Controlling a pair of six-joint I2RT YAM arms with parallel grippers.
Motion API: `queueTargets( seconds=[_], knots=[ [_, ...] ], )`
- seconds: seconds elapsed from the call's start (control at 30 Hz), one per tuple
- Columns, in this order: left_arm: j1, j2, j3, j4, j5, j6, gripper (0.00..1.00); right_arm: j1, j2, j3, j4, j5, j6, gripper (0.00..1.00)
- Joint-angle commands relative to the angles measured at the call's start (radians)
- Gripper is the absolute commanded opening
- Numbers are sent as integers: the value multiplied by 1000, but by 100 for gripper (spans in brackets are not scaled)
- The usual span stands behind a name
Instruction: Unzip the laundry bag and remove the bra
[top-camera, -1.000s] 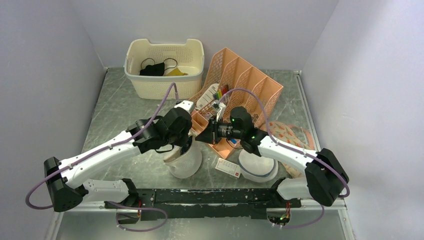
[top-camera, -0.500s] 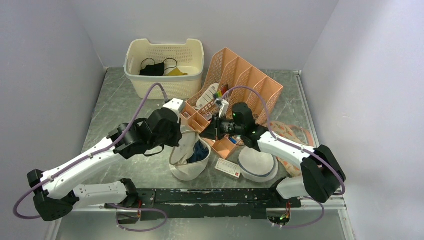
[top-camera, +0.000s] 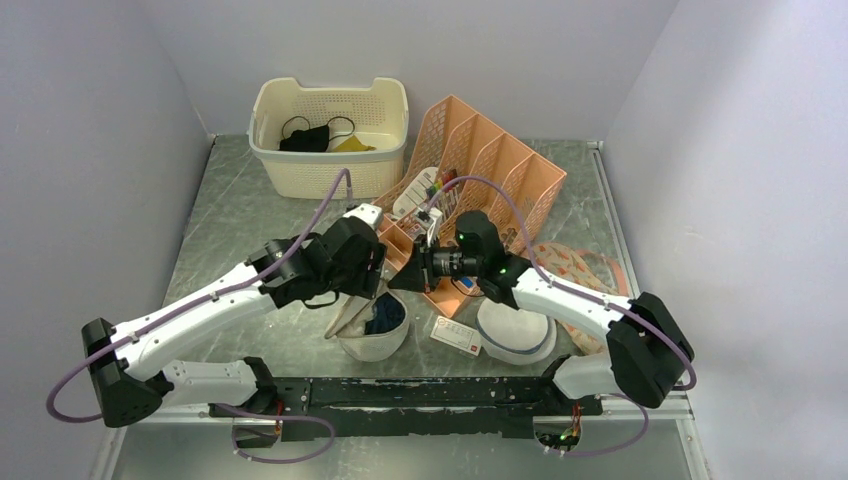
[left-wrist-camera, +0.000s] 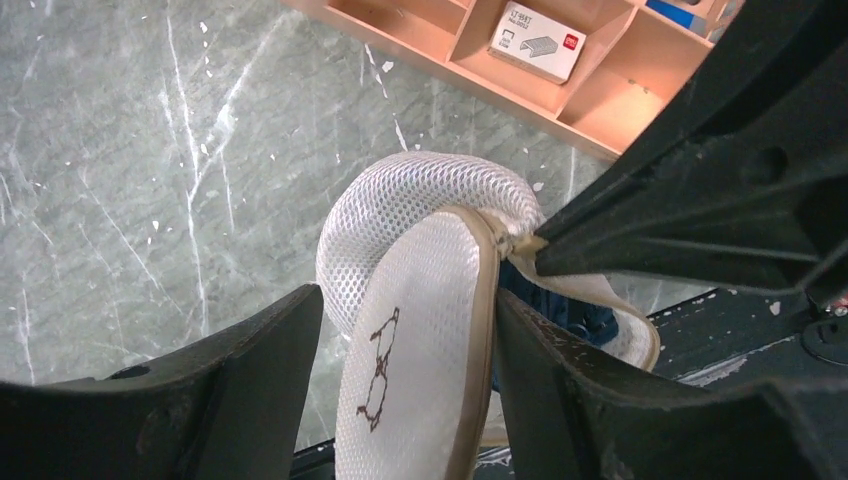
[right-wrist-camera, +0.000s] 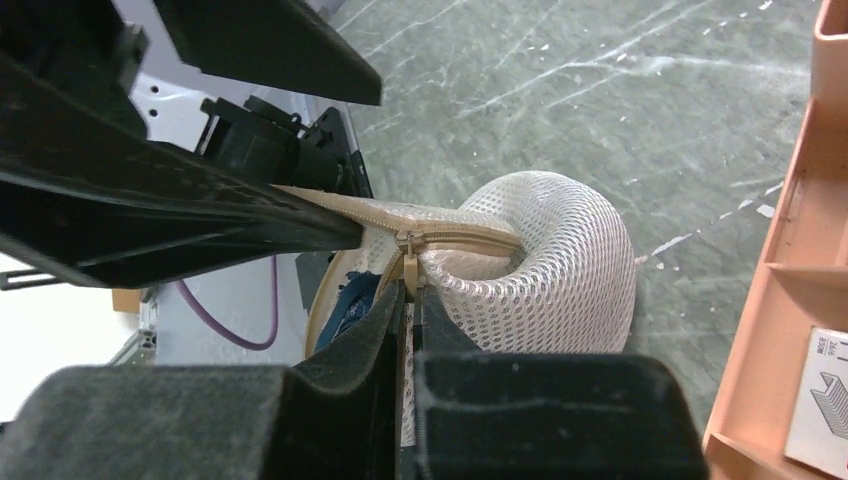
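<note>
The laundry bag (top-camera: 372, 338), white mesh with tan trim, sits on the table between the arms with its lid flap (left-wrist-camera: 420, 330) raised. The dark blue bra (top-camera: 385, 317) shows inside the opening and also appears in the wrist views (left-wrist-camera: 575, 312) (right-wrist-camera: 350, 300). My left gripper (left-wrist-camera: 408, 310) is open, with the flap standing loose between its fingers. My right gripper (right-wrist-camera: 410, 300) is shut on the tan zipper pull (right-wrist-camera: 408, 268) at the bag's rim, just right of the left gripper (top-camera: 372, 288). From above, the right gripper (top-camera: 397, 280) hovers over the bag's far edge.
A cream basket (top-camera: 330, 125) at the back holds a black mask-like cloth (top-camera: 305, 138). An orange file organizer (top-camera: 480, 160) and its tray with a staples box (left-wrist-camera: 535, 42) stand behind the bag. A grey-rimmed mesh disc (top-camera: 515, 335) and a small card (top-camera: 457, 337) lie to the right.
The left gripper, shut on the flap a second ago, has opened and swung left and back right. The bag has sagged lower. The right gripper keeps the zipper pull.
</note>
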Motion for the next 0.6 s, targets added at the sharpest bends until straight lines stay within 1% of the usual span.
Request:
queueTargets(
  seconds=[0.0,0.13,0.37,0.53,0.57],
  knots=[
    [3,33,32,22,-6,36,69,20,-38,31,23,-19,-29,0],
    [4,54,28,18,12,45,54,30,-40,33,25,-14,-30,0],
    [4,27,40,3,29,82,21,29,-23,25,26,35,-23,0],
    [4,-50,45,11,17,92,7,21,6,37,1,81,-7,0],
    [4,-69,43,20,22,92,7,13,9,32,11,86,6,0]
  ],
)
